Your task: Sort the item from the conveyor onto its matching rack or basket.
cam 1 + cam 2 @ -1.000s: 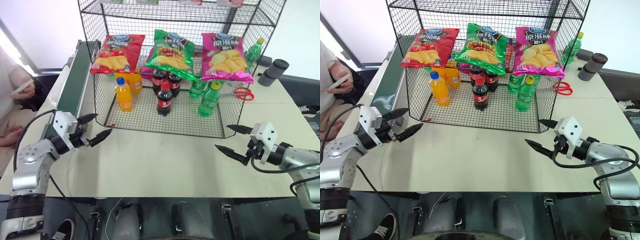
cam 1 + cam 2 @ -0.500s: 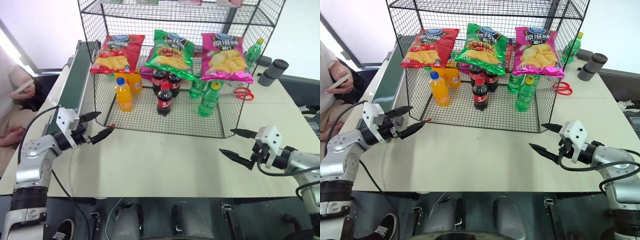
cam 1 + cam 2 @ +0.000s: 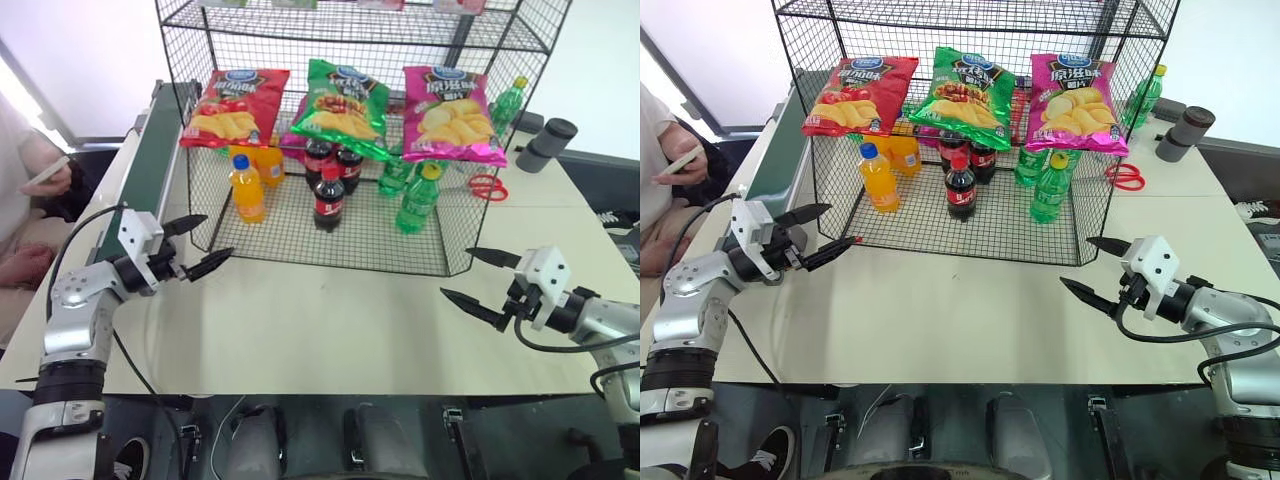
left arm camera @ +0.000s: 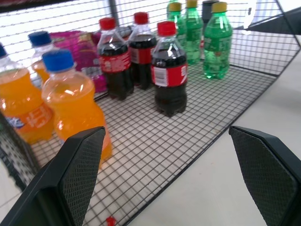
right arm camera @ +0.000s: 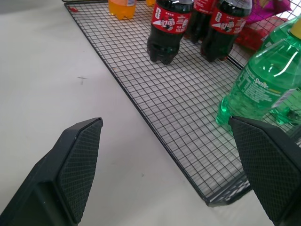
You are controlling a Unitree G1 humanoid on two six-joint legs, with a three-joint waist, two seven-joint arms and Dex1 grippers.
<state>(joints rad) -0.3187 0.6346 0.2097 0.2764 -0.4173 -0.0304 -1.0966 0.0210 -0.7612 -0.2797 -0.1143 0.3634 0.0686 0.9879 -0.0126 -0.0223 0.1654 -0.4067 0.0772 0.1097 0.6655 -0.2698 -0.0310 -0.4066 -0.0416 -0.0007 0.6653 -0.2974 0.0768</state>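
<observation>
The green crisps bag (image 3: pixel 340 108) was seen already on the rack (image 3: pixel 250 230); both end effectors, left (image 3: pixel 198 243) and right (image 3: pixel 480 280), were held released, so withdrawal was judged next.

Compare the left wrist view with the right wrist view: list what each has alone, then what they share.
Left wrist view alone: the blue caps of three orange soda bottles at the near corner of the rack floor.

Right wrist view alone: a close green Sprite bottle and a small dark mark on the white table.

Both: orange soda and cola bottles standing on the black wire rack, a pink crisps bag behind them, and a tiny red scrap by the wire edge, with each view's open black fingers in front.
</observation>
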